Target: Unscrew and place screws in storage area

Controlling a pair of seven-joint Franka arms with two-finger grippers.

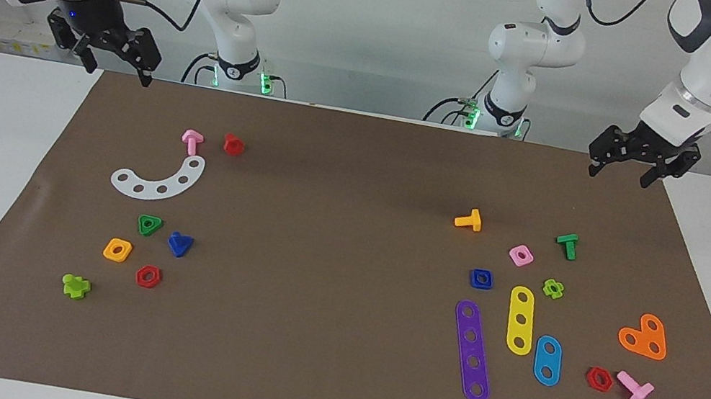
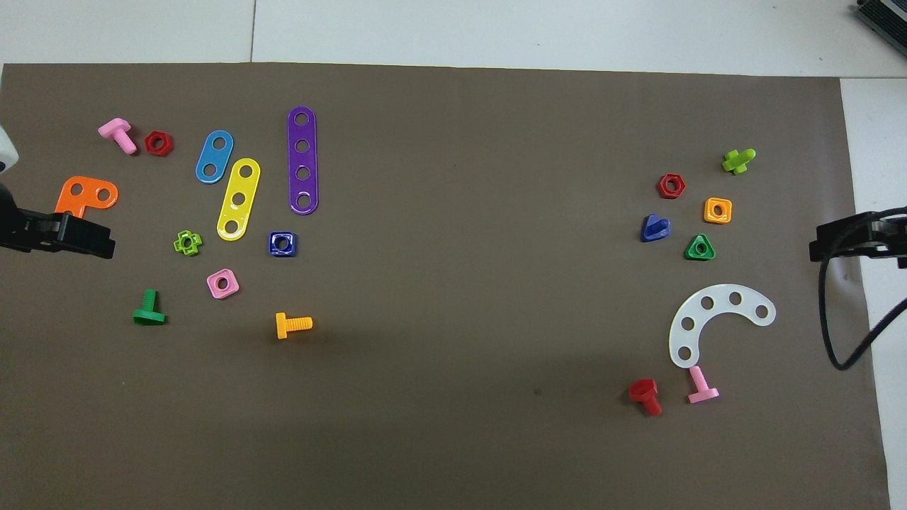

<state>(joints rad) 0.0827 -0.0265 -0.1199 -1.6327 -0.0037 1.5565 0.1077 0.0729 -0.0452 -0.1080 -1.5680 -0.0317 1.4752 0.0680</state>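
Pincers hung nearest the robots, both spread wide and carrying nothing: the right pincer [image 1: 116, 55] over the mat's edge at its own end, the left pincer [image 1: 641, 164] likewise, apparently waiting. Farther out, the dark-blue triangular screw [image 1: 180, 244] lay loose in the storage area [image 1: 126, 276], just beside the green triangular nut [image 1: 149, 224], so the placing looked finished.

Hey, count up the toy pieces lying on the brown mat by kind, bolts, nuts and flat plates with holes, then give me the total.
Bolts: 7
Nuts: 7
Hole plates: 5
Total: 19
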